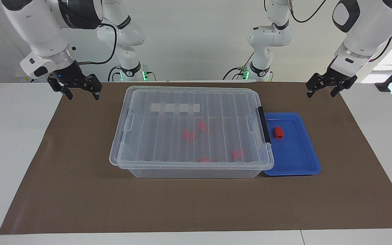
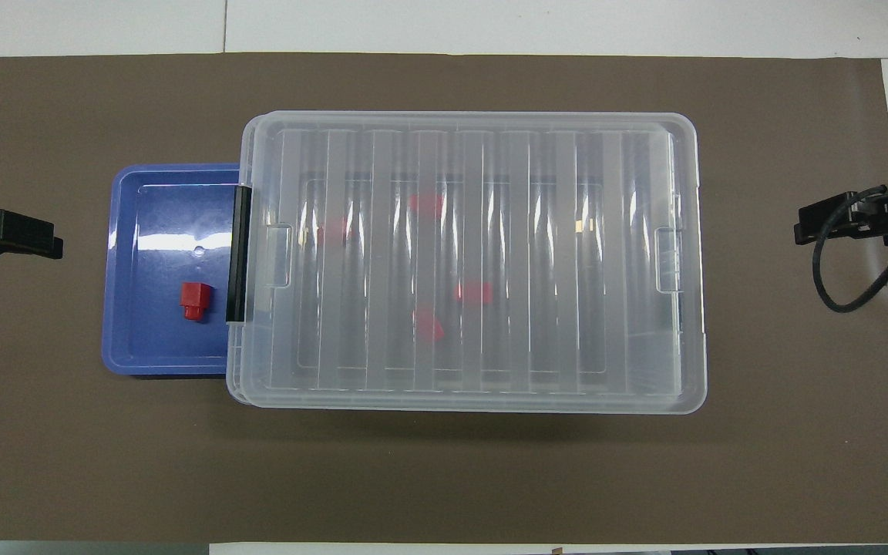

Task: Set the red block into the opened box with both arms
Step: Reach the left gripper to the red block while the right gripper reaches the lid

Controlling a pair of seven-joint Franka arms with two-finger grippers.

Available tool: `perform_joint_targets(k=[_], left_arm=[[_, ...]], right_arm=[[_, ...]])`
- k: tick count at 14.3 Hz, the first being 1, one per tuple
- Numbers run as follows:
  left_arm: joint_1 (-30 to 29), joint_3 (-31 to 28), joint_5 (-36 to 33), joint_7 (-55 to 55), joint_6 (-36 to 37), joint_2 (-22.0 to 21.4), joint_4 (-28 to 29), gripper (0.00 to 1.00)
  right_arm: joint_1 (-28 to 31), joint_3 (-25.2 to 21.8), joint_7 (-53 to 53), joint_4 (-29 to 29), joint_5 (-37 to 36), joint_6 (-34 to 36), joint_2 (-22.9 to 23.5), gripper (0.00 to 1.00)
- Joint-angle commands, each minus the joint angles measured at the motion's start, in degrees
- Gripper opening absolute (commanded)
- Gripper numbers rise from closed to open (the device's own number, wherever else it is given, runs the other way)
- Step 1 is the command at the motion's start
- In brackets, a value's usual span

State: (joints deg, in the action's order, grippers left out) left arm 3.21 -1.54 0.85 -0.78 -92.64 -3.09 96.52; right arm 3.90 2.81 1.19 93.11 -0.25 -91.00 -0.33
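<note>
Red block [image 1: 278, 132] on the blue tray [image 1: 301, 163], alone there, near the tray's edge that touches the box [image 1: 196, 170], toward the left arm's end of the table. Small, hard plastic, surely light and stiff; smooth sides, so maybe a little slippery; best taken across the two flat sides of the wider body, not on the narrow stub at one end. Box in the middle of the brown mat [image 1: 80, 197], lid [image 2: 467, 254] lying flat on top, black clip handle [image 2: 239, 254] at the end next to the tray; four more red blocks [image 2: 475, 293] inside, seen through the lid. Lid thin, clear, probably flexible and glossy, so a hold at its rim seems safer than on the ribbed top. Left gripper [image 1: 330, 89] in the air over the middle of the mat's edge by the tray, fingers apart, holding nothing. Right gripper [image 1: 80, 90] over the middle of the mat's edge at the right arm's end, fingers apart as well, nothing held. Much free mat all around the box; tray rim low, but the box's overhanging edge close beside the block, so little room for a finger there.
</note>
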Motion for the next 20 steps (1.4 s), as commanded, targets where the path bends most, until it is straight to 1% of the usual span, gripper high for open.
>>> perform_joint_targets(k=[1,7,9,12,13,15,17,18,20], left_arm=[[-0.5,0.3,-0.3,-0.3,-0.4,-1.9,2.2,1.0],[-0.5,0.2,-0.4,-0.2,-0.1,-2.0,2.4,1.0],[-0.7,0.3,-0.5,-0.3,-0.4,-2.0,2.2,1.0],[0.0,0.4,-0.5,-0.1,-0.3,-2.0,2.2,1.0],[0.1,0.4,-0.5,-0.1,-0.3,-2.0,2.4,1.0],[0.2,0.5,-0.5,-0.1,-0.6,-2.1,2.7,1.0],[1.0,0.5,-0.5,-0.2,-1.3,-2.5,3.8,1.0],[1.3,0.5,-0.5,-0.3,-2.1,-3.0,4.6,1.0],[1.3,0.5,-0.5,-0.3,-5.8,-4.6,8.7,1.0]], right_arm=[[0.1,0.0,-0.6,0.3,1.1,-0.8,-0.2,1.0],[0.1,-0.4,-1.0,0.3,1.0,-0.4,-0.3,1.0],[0.1,0.3,-1.3,0.6,1.0,-0.6,-0.5,1.0],[0.1,1.6,1.8,0.7,4.6,-3.7,0.0,1.0],[0.2,2.8,3.4,0.7,4.6,-4.3,0.1,1.0],[0.2,3.3,5.0,0.7,4.6,-4.4,0.9,1.0],[0.4,5.1,5.5,0.5,4.0,-4.6,1.9,1.0],[0.4,5.2,5.5,0.5,3.9,-5.1,2.4,1.0],[0.3,5.5,5.7,0.7,3.9,-5.8,3.6,1.0]])
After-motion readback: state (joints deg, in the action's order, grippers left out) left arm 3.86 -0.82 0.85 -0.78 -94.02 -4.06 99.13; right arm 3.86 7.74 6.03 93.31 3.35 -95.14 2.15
